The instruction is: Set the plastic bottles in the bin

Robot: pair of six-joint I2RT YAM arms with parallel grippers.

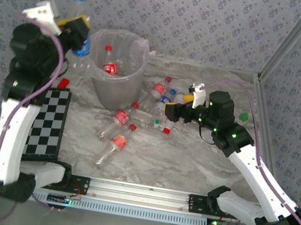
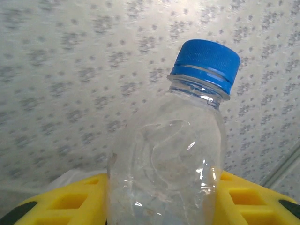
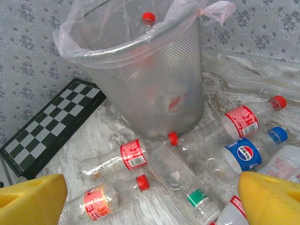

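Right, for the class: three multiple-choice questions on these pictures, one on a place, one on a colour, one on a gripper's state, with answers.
1. Where does the chessboard lie?
A) on the table, left of the bin
B) inside the bin
C) under the right arm

2. What colour is the cap of the bottle in the left gripper?
A) red
B) blue
C) green

3. How is the right gripper?
A) shut on a bottle
B) shut, empty
C) open, empty

1 A: the top view shows it there.
2 B: the left wrist view shows a blue cap.
3 C: its yellow fingers stand apart, nothing between.
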